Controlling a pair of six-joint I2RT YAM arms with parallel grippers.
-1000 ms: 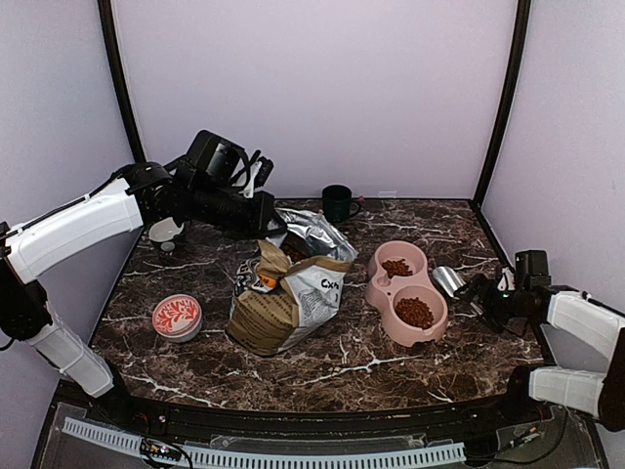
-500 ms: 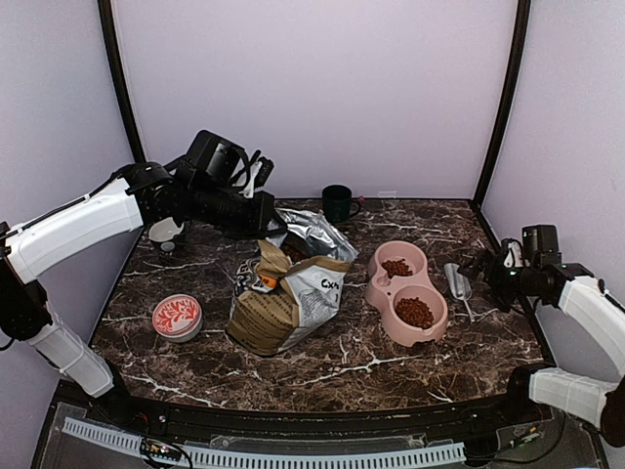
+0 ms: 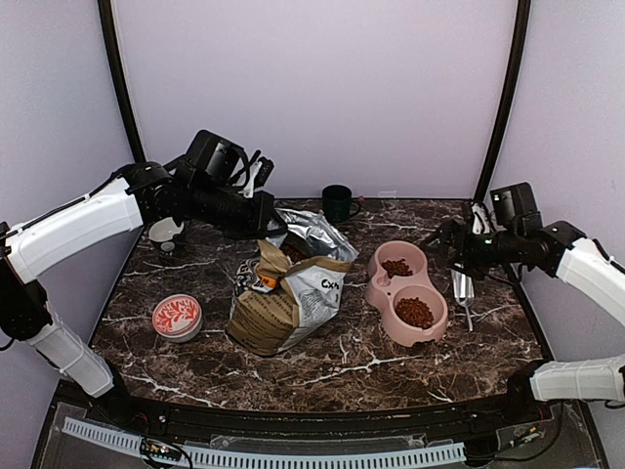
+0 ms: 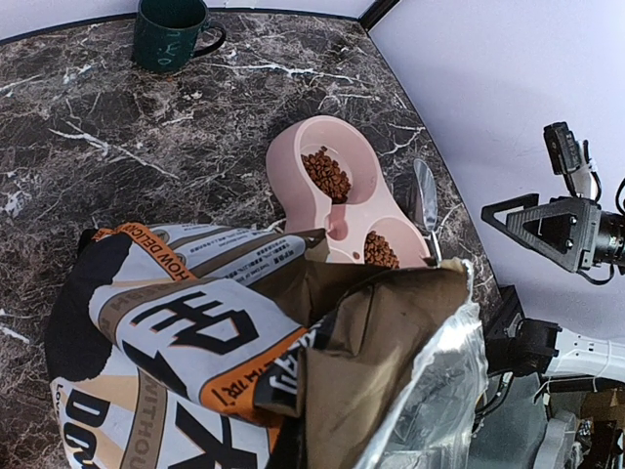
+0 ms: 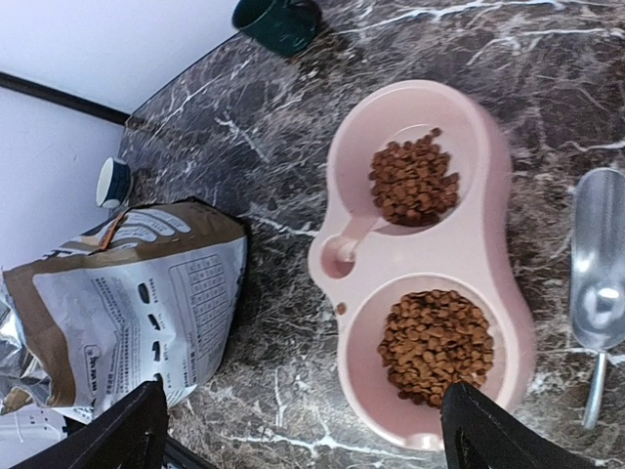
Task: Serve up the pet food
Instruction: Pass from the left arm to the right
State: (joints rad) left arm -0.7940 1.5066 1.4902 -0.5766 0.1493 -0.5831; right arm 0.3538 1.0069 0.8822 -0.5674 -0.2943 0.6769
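Hovering over the right side of the dark marbled surface (image 3: 391,366), the right end effector (image 5: 303,389) is released. Its two dark fingers (image 5: 132,430) are spread wide with nothing held between them, and its wrist view looks down on the pink plastic double bowl (image 5: 420,256).

The pet food (image 5: 437,342), small reddish-brown kibble pellets, lies in a heap in each of the bowl's two round compartments. The heap nearer the arms is the fuller one.

A silver metal scoop (image 5: 598,264) lies flat on the surface just to the right of the bowl, not touching it, with its thin handle pointing toward the near edge.

Left of the bowl, a tan-and-white printed paper bag (image 3: 293,293) with a silver lining stands with its mouth open.

The left end effector (image 3: 266,227) sits at the bag's upper rear edge. The bag fills the lower part of its wrist view and hides the fingers, so I cannot tell whether it is clenched on the paper.

A dark green mug (image 3: 339,203) stands upright near the far edge. A round red-and-white patterned dish (image 3: 177,317) rests toward the near left, and a small white cup (image 3: 166,233) sits at the far left beside the left arm.
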